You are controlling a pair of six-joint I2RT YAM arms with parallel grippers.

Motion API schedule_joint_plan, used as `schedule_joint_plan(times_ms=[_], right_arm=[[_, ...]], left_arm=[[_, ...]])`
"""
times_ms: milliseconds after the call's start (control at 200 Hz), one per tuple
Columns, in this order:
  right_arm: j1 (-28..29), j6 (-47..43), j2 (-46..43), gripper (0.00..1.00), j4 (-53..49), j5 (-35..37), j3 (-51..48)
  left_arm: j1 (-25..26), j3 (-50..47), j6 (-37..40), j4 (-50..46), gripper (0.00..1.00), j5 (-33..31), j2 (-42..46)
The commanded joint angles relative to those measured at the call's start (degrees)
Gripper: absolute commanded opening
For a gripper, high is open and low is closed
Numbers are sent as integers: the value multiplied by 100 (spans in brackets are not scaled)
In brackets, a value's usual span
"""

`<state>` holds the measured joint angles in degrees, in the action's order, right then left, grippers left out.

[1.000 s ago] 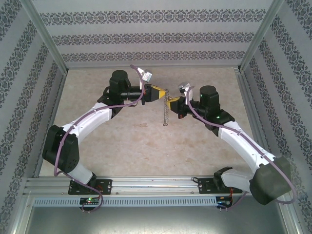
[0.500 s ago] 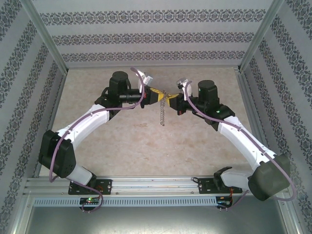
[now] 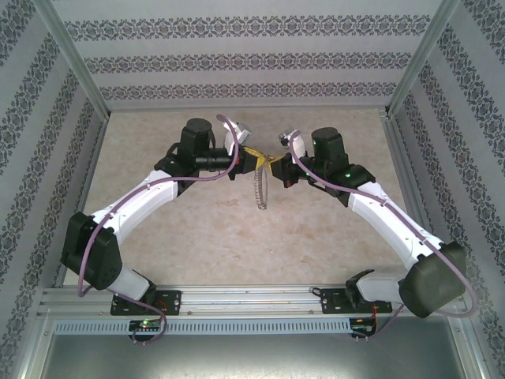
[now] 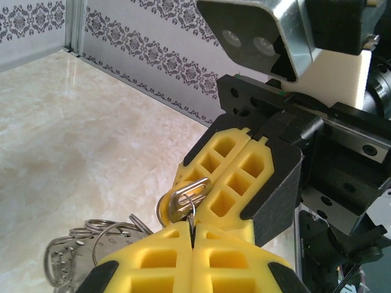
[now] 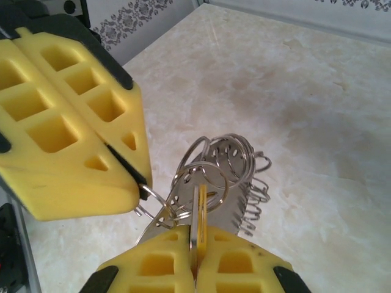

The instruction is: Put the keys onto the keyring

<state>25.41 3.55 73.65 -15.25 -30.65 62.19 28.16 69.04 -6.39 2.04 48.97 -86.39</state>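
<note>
My two grippers meet tip to tip above the middle of the table. My left gripper [image 3: 256,156] [image 4: 193,224] is shut on a thin wire loop of the keyring [image 3: 259,189], a bunch of silvery rings and metal pieces [image 5: 229,159] that dangles below both grippers. My right gripper [image 3: 274,163] [image 5: 197,237] is shut on the small key [image 5: 199,207], whose yellow head stands edge-on between its fingers. In the left wrist view the key's silver slotted end [image 4: 186,196] sits at the held loop, touching it. The hanging rings [image 4: 82,244] show at lower left.
The beige marbled tabletop [image 3: 197,229] lies below, with patterned walls [image 3: 237,63] at the back and sides. An aluminium rail [image 3: 252,304] carrying both arm bases runs along the near edge.
The left gripper has come down slightly, and the right gripper has stayed nearly in place. The hanging rings have swung a little to the left. Both stay shut.
</note>
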Motion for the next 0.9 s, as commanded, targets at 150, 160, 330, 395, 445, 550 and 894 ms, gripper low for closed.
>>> schedule_joint_plan(times_ms=[150, 160, 330, 395, 445, 550, 894], right_arm=[[1, -199, -274, 0, -25, 332, 171], [-7, -195, -279, 0, -23, 334, 171], [-148, -118, -395, 0, 51, 295, 118], [-177, -92, -398, 0, 91, 221, 113], [-161, -76, -350, 0, 82, 149, 143], [-19, -101, -193, 0, 41, 78, 244], [77, -208, -103, 0, -48, 323, 318]], left_arm=[[121, 174, 226, -204, 0, 29, 189], [115, 172, 226, -204, 0, 30, 185], [119, 145, 243, -213, 0, 11, 210], [117, 137, 244, -204, 0, 20, 213], [112, 141, 236, -197, 0, 18, 204], [119, 133, 188, -121, 0, 44, 188], [129, 137, 172, -118, 0, 47, 171]])
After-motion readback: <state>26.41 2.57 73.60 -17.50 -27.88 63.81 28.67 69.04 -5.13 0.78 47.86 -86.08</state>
